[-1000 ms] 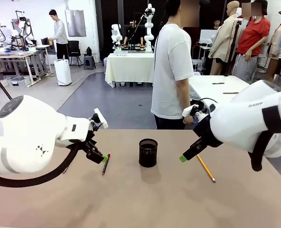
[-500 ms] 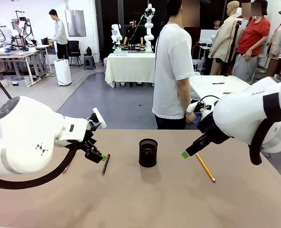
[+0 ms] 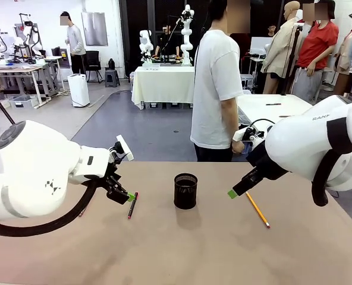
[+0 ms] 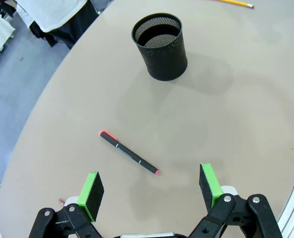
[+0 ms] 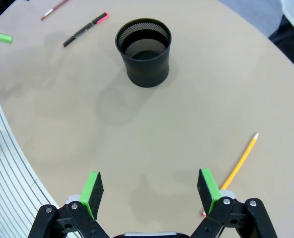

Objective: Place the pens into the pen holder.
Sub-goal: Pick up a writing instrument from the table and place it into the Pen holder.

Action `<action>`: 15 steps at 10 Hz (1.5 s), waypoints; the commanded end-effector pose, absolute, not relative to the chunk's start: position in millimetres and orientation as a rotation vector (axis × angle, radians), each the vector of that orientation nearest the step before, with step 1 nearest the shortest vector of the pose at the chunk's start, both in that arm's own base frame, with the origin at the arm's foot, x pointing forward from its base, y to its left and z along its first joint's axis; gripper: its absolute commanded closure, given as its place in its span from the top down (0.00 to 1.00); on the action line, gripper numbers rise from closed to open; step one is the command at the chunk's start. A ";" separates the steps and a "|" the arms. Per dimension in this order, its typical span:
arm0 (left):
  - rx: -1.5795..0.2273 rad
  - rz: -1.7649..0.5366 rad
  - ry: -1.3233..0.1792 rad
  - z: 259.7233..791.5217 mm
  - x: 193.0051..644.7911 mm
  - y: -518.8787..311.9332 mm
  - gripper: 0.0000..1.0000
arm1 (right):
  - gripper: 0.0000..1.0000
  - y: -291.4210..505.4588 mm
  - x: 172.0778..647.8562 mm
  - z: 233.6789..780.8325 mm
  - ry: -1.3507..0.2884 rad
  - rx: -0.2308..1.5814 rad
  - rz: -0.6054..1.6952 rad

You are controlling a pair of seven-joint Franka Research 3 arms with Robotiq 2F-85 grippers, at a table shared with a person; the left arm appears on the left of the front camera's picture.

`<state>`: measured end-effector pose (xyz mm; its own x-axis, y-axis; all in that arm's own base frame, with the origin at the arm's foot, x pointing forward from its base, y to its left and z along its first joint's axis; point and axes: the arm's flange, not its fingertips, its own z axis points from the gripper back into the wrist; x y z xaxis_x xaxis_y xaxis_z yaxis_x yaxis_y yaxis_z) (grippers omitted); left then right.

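Nearest us, the left gripper [image 4: 151, 186] hangs over the table [image 3: 182, 255] with its fingers spread wide and nothing between the green pads [image 4: 93, 188]. On the tabletop below that gap lies the black pen [image 4: 128, 153], slanted, with a red tip at each end. From the front we see that gripper's green tip just beside the pen's far end.

Over on the other side, the right gripper [image 5: 151, 191] is just as wide apart and grips nothing. The yellow pencil [image 5: 241, 161] lies flat on the table just beside one of its fingers, running away from it, point outward. In the front view the pencil sits a little right of the gripper's green tip.

A bit further left, the brownish-pink pen [image 5: 55, 8] lies on the table beyond the black one, well away from the cup. From the front it is partly hidden behind the left arm's cable.

Now the middle of the table: the pen holder [image 3: 185, 190] stands upright between the two arms, with the black pen to its left and the pencil to its right, each apart from it. Looking down into it from the right wrist, we see mesh wall and a dark floor. All three pens lie outside it.

At the far edge a person [image 3: 214, 83] in a white T-shirt stands side-on.
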<state>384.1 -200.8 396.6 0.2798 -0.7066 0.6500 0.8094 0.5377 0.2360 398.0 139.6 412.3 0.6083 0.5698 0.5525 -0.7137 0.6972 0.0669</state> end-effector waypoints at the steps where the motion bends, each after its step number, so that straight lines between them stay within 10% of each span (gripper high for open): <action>1: -0.155 -1.006 -0.782 401.5 382.6 -202.3 1.00 | 1.00 138.8 399.0 410.9 -0.529 0.313 0.752; 6: -0.327 -1.065 -0.519 419.7 383.3 -186.1 1.00 | 1.00 132.0 408.2 432.5 -0.534 0.471 0.741; 15: -0.326 -1.077 -0.765 506.5 379.2 -74.3 1.00 | 1.00 83.6 422.2 525.3 -0.578 0.538 0.953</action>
